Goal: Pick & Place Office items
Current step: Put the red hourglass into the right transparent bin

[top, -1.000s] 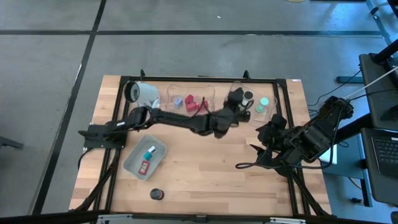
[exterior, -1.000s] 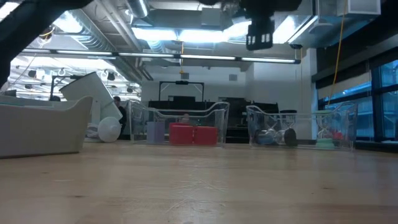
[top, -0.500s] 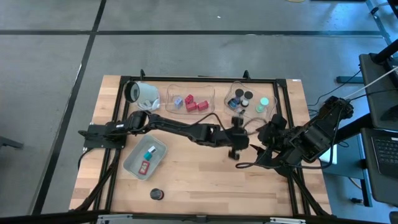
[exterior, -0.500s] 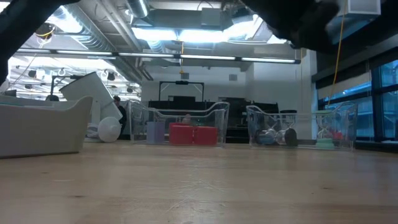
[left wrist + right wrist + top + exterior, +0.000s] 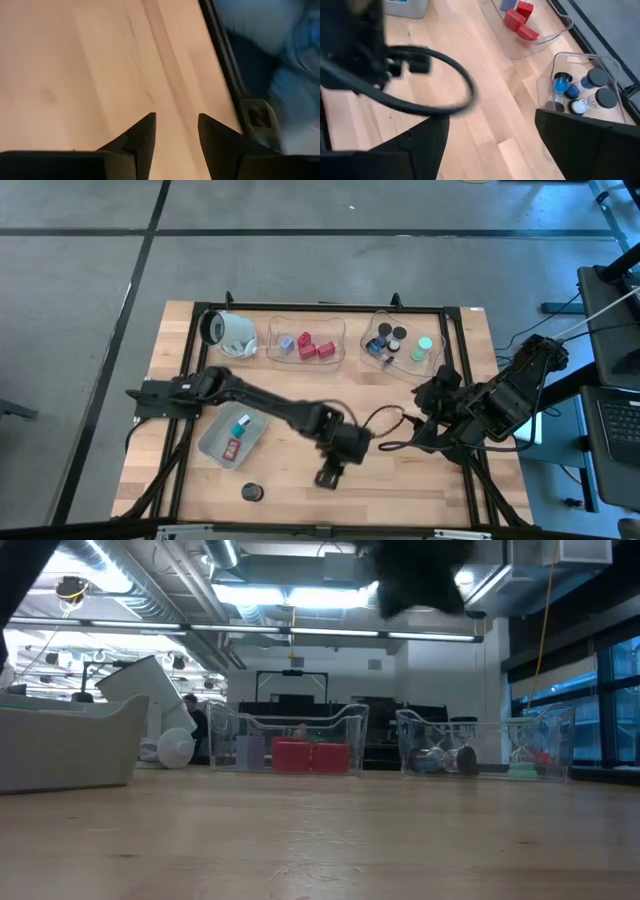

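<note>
Wooden bench point(image 5: 300, 485) is being crossed near its front edge by the left end effector point(image 5: 328, 477), fingers parted, nothing held. Office items point(image 5: 310, 346) are being kept in far trays. Right end effector point(image 5: 412, 430) is being held parted, empty, at right.

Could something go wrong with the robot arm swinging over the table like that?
Maybe. The left gripper is open and empty above the bare wood, near the small black cylinder at the table's front edge; a careless reach could roll it off. The left arm also passes close to the grey-blue plastic tray holding a teal piece and a red piece, so it could bump that. The right gripper waits near a loose black cable, which might snag.
</note>
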Tool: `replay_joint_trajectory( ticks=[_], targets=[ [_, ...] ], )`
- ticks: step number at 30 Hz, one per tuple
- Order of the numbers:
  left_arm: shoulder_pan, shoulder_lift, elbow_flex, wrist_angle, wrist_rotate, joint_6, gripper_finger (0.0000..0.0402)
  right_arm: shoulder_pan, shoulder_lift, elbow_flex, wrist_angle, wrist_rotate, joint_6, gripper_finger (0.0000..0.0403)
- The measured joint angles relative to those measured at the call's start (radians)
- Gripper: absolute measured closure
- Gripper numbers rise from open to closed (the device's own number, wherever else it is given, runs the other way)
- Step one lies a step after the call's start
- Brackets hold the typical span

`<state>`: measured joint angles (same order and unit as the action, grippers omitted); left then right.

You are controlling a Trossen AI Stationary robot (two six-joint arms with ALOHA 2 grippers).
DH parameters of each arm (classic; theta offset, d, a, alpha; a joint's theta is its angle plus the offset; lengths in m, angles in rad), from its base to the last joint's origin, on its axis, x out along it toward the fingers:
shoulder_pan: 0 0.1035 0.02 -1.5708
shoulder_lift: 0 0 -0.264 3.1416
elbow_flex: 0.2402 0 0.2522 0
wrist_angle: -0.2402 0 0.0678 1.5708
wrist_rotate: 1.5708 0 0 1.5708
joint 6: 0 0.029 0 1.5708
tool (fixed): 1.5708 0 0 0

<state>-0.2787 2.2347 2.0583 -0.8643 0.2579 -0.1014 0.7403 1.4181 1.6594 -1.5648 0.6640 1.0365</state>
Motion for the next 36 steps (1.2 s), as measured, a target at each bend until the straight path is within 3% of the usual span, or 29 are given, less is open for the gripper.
replay_joint_trajectory(
  ticks=[10, 14, 17, 23, 32, 36],
  targets=[
    [-0.206, -0.088, 0.0, -0.399, -0.021, -0.478, 0.0258, 0.001, 0.0, 0.0, 0.06, -0.013, 0.0, 0.0106],
    [-0.284, -0.116, 0.0, -0.548, -0.088, -0.636, 0.0258, 0.001, 0.0, 0.0, 0.063, -0.018, 0.014, 0.0106],
    [-0.324, -0.125, 0.0, -0.652, -0.202, -0.713, 0.0258, 0.001, 0.0, 0.0, 0.062, -0.028, 0.045, 0.0106],
    [-0.348, -0.128, 0.0, -0.697, -0.302, -0.794, 0.0258, 0.001, 0.0, 0.0, 0.063, -0.125, -0.03, 0.0106],
    [-0.403, -0.178, -0.002, -0.706, -0.415, -0.724, 0.0267, 0.001, 0.0, 0.0, 0.062, -0.082, 0.183, 0.0106],
    [-0.461, -0.295, -0.004, -0.706, -0.59, -0.774, 0.0274, 0.001, 0.0, 0.0, 0.061, -0.08, 0.213, 0.0106]
  ],
)
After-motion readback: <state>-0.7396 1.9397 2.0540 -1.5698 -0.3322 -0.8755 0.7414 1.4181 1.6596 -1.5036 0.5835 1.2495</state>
